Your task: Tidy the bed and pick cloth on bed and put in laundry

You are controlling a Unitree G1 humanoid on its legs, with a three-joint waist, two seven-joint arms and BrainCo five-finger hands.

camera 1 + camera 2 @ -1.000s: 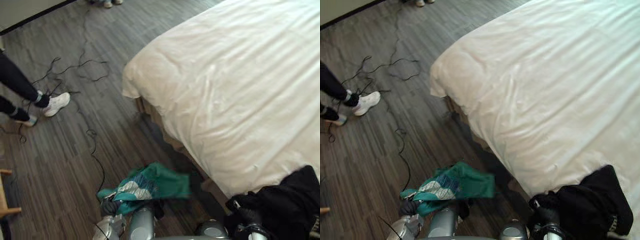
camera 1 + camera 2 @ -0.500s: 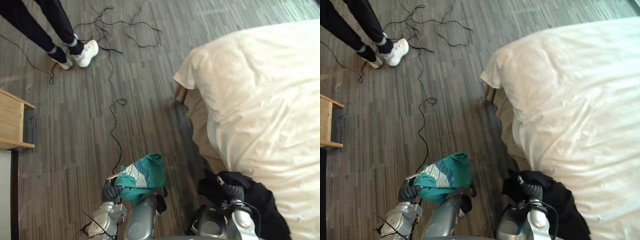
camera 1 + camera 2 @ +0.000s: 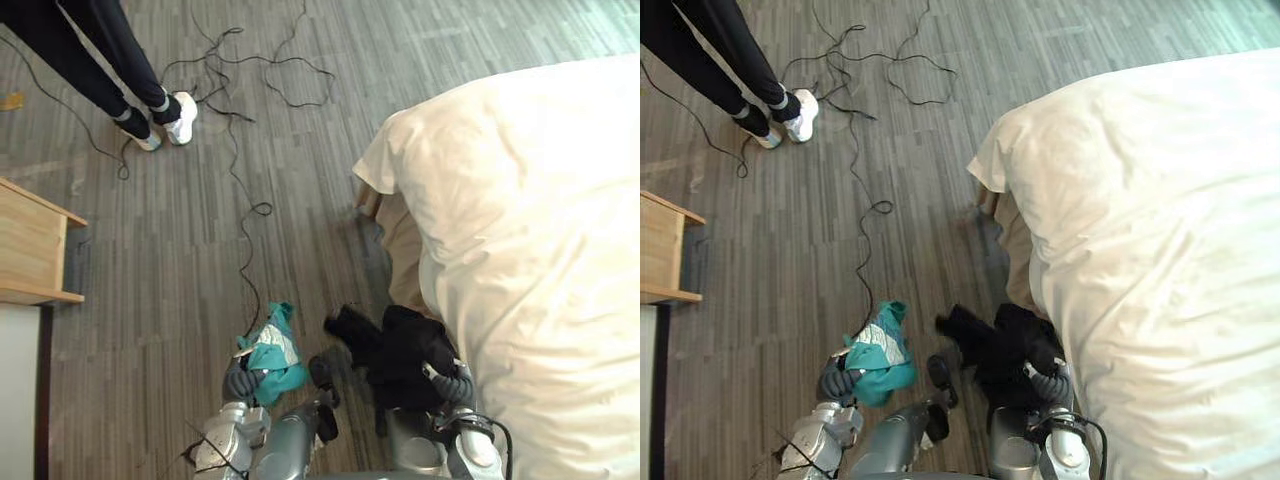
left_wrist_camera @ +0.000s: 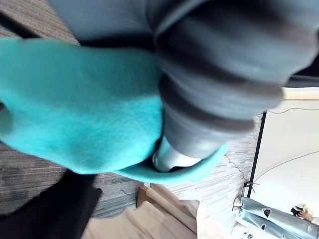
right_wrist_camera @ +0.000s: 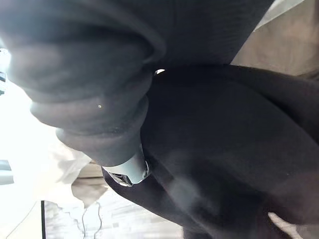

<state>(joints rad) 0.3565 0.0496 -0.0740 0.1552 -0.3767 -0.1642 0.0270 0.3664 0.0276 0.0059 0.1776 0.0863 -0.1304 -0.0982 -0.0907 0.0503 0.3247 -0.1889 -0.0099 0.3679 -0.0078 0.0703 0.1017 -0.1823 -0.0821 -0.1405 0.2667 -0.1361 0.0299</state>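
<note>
Two cloths are off the bed now. A moment ago the black cloth (image 3: pixel 395 345) lay on the corner of the bed (image 3: pixel 530 250) at the lower right. Now it hangs over the floor in the lower middle of the frame, just beside the bed's edge, and the right hand (image 3: pixel 448 380) is closed round it. The teal cloth (image 3: pixel 270 350) sits to its left, bunched up smaller than before, with the left hand (image 3: pixel 240 382) closed round it. In the left wrist view a silver finger (image 4: pixel 172 159) curls into the teal folds. The whole picture has swung too, so the robot's head has turned away from the bed. I think the picking up is done and the carrying to the laundry comes next. The white cover on the bed looks creased. For a place to put things, there is a wooden shelf (image 3: pixel 30 245) at the left edge, and I cannot tell what is in it. A person's legs (image 3: pixel 110 60) stand at the upper left, well apart from the robot.
</note>
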